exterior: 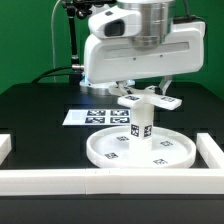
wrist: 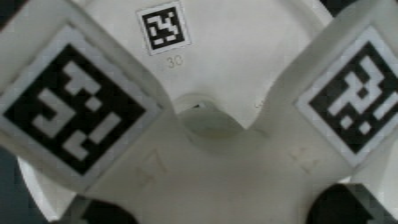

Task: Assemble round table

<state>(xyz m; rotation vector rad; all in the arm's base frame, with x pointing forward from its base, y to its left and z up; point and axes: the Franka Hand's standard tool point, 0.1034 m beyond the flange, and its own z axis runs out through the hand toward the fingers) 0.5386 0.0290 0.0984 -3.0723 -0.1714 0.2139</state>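
The large round disc (exterior: 100, 152) lies flat on the black table. The short cylindrical leg (exterior: 141, 126) stands upright at its centre. The cross-shaped base (exterior: 152, 100) lies level right on top of the leg, and I cannot tell if it is seated. My gripper (exterior: 143, 91) comes down from above and is shut on the base's middle. In the wrist view the base (wrist: 214, 140) fills the frame with its tagged arms spread. My gripper (wrist: 222, 210) has dark fingertips (wrist: 103, 213) on either side of the base. The leg is hidden under the base there.
The marker board (exterior: 88, 117) lies behind the disc on the exterior view's left. White border rails run along the front (exterior: 100, 184), the right (exterior: 212, 150) and the left (exterior: 5, 146) of the table. A black post with cables (exterior: 72, 40) stands at the back.
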